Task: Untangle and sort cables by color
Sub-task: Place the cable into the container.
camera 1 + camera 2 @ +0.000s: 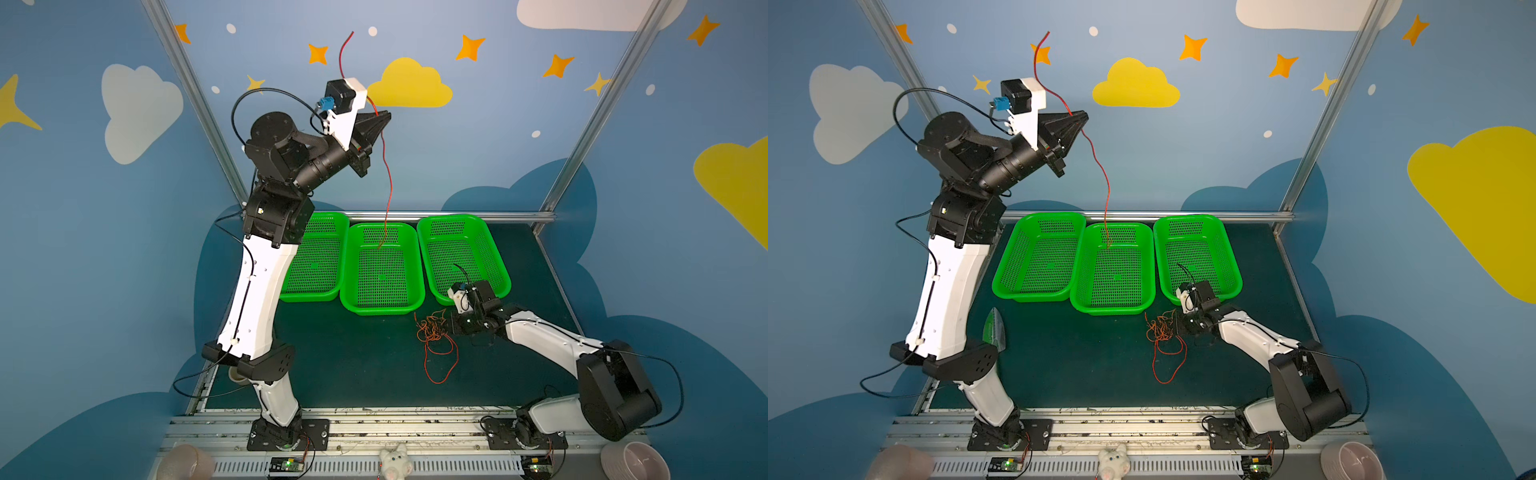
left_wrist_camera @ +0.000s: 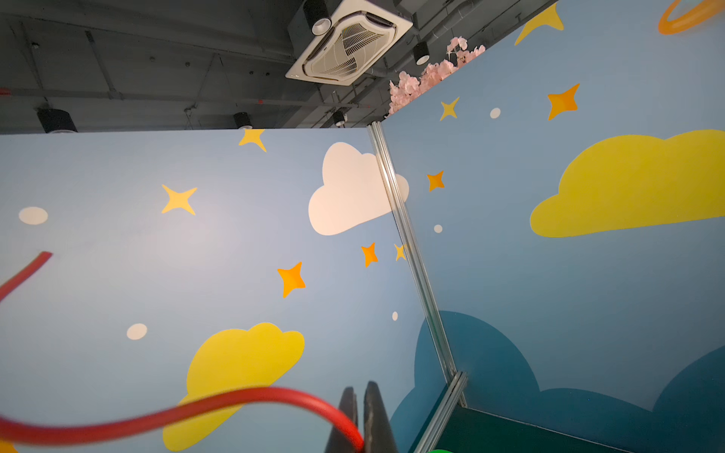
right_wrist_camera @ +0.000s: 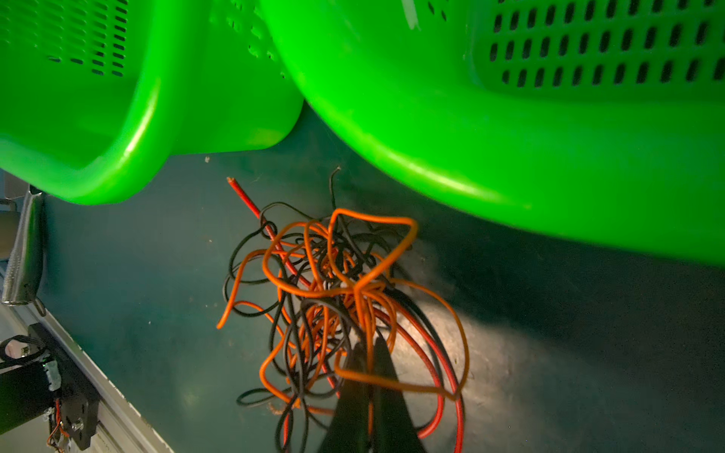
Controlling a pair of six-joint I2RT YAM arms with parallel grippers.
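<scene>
High over the baskets, we see the left gripper [image 1: 387,117] [image 1: 1085,117] raised near the back wall, its jaws pressed together on one red cable [image 1: 389,174] [image 1: 1101,166]. The cable's short end pokes up past the wrist. The long end hangs down to the rear of the middle basket [image 1: 382,310] [image 1: 1113,310], and we cannot tell whether the tip touches the mesh. The left wrist view shows the same pinch: two dark fingers [image 2: 374,408] close together, with the red cable [image 2: 235,397] running in between them.

Down on the dark mat [image 1: 353,374], the right gripper [image 1: 452,327] [image 1: 1179,326] sits low, just in front of the right basket [image 1: 501,262]. It is at the edge of the tangle [image 1: 432,332] [image 1: 1160,330] of red, orange and black wires. In the right wrist view the gripper [image 3: 367,345] is closed, with orange strands of the tangle [image 3: 333,294] caught between its tips. One red loop [image 1: 441,368] trails from the heap toward the front rail (thin, lying flat on the mat).

The three green baskets stand side by side along the back, and the left basket [image 1: 312,297] is partly behind the left arm. Print on the small boards [image 1: 286,464] by the front rail is too small for us to read.
</scene>
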